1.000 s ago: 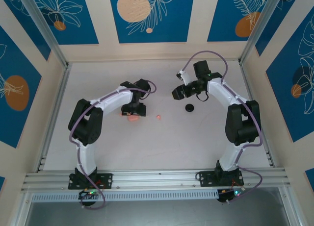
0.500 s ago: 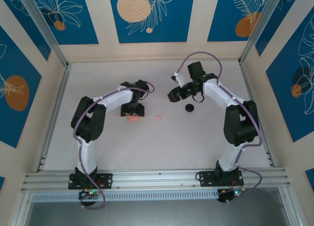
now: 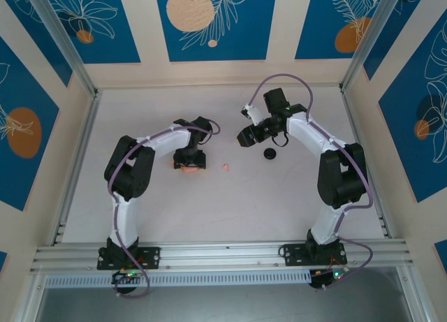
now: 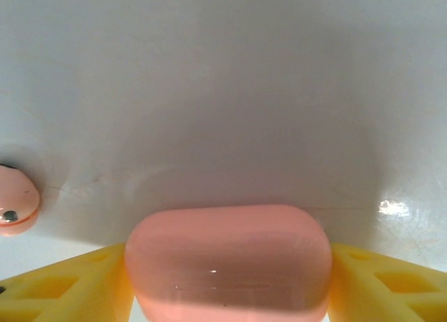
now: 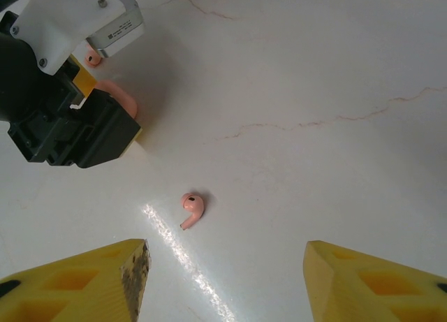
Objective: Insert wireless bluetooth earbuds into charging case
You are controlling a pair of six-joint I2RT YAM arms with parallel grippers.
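Note:
A pink rounded charging case lies on the white table, with my left gripper shut on it and a yellow finger pressed against each side. From above, that case peeks out under the left gripper. One pale pink earbud lies loose on the table, below and ahead of my right gripper, which is open and holds nothing. A second pink earbud rests just left of the case. The right gripper hovers right of the loose earbud.
A small black disc lies on the table under the right arm. The left gripper's black body is at the upper left of the right wrist view. Aluminium rails and patterned walls border the table.
The left gripper's fingers have closed in onto the pink case. The right gripper has shifted a little to the left, towards the loose pink earbud.

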